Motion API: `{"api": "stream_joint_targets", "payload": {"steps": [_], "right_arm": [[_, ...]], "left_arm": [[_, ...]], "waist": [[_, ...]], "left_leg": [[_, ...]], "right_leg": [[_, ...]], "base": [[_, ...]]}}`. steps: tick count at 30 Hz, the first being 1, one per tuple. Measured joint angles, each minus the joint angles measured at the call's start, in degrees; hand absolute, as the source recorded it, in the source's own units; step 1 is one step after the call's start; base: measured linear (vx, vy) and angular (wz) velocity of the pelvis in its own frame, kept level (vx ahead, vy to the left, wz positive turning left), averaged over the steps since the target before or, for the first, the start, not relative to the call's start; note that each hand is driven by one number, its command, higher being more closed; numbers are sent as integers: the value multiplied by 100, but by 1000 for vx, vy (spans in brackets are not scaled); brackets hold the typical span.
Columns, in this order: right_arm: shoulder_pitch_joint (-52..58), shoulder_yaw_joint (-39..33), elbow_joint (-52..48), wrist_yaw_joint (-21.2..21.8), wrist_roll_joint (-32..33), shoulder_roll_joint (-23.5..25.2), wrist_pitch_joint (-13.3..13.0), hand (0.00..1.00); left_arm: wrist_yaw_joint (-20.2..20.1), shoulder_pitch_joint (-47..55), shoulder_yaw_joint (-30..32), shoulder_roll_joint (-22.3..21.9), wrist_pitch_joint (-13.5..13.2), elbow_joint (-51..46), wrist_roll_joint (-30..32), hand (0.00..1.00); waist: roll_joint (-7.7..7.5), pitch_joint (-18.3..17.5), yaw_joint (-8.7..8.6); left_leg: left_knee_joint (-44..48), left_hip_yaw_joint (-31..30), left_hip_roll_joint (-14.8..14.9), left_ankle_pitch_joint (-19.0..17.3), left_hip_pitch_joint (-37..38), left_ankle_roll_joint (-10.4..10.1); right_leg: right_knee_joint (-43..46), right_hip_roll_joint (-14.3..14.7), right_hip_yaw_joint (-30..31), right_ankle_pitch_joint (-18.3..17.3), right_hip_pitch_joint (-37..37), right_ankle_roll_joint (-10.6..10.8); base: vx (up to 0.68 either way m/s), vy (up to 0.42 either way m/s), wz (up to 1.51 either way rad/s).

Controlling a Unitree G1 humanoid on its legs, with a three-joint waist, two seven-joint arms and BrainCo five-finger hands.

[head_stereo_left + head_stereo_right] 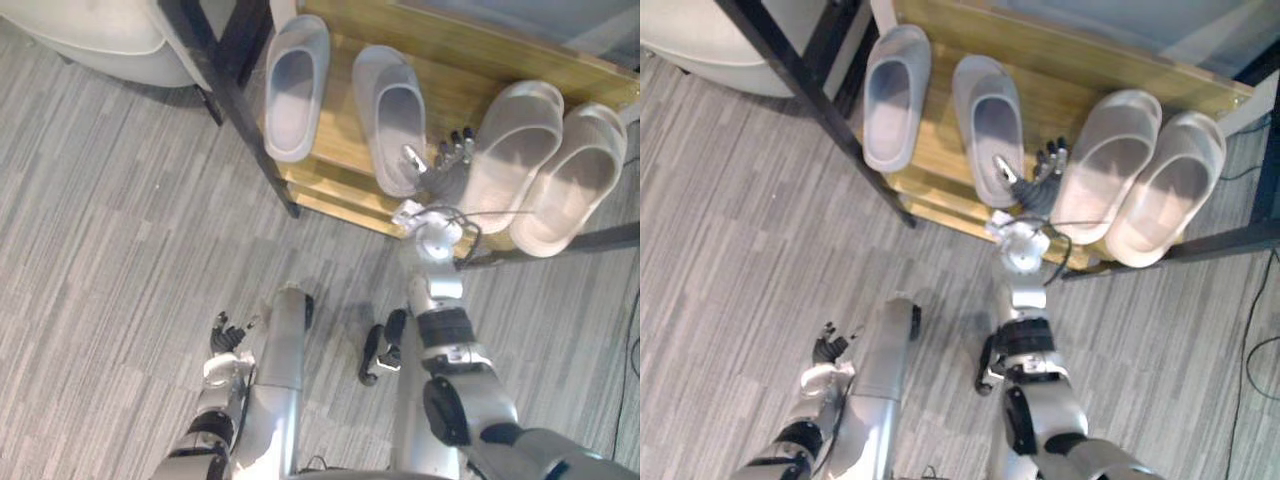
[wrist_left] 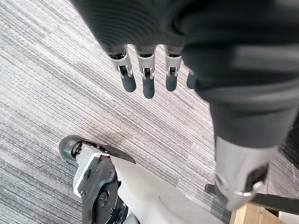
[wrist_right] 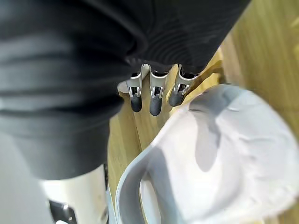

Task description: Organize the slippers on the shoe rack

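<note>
Two grey slippers (image 1: 295, 85) (image 1: 390, 115) lie side by side on the left part of the wooden shoe rack (image 1: 450, 70), toes pointing away from me. Two cream slippers (image 1: 515, 150) (image 1: 575, 180) lie together on the right part. My right hand (image 1: 445, 165) reaches over the rack's front edge into the gap between the inner grey slipper and the nearer cream one. It is open with straight fingers (image 3: 156, 100), holding nothing, and its thumb is by the grey slipper's edge. A pale slipper (image 3: 215, 154) lies close beside those fingers. My left hand (image 1: 228, 335) hangs low over the carpet, open (image 2: 147, 79).
A black metal frame leg (image 1: 235, 95) slants down past the rack's left side, and a black bar (image 1: 560, 245) runs along its lower right. A white rounded seat (image 1: 100, 30) stands at the back left. Grey striped carpet (image 1: 120, 220) covers the floor before the rack.
</note>
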Motion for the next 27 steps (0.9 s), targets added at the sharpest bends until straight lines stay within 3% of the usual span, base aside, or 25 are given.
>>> {"api": "stream_joint_targets", "payload": {"steps": [7,18,22,27], "right_arm": [[148,53,-119,117,644,142,-303,0],[-153,441,95,156,1058,215,-304,0],[-732,416,417,211,1536,322,-297,0],[-967,43,688,292,1886,312,-385,0]], "left_arm": [[110,-13,-3,3,87,-9,5,0],[178,-27,-71,-7,92,-44,12,0],[203,-115,-247,-103,88,-143,11,0],[200,-122,-285,-123,86,-181,10,0]], "waist": [[0,0,0],[0,0,28],[4,2,226],[15,9,257]], "left_leg": [[-92,3,-1,18,28,-34],[-178,-51,-74,31,66,-59],[-298,-279,-237,140,-56,-173],[-362,-381,-300,209,-109,-220]], "right_leg": [[-66,-1,-15,4,17,-8],[-129,-32,-86,-12,93,-21],[-124,-190,-345,-75,84,-153],[-119,-248,-466,-109,72,-205]], "base": [[9,-7,0],[15,-8,3],[30,-59,36],[13,-33,12]]}}
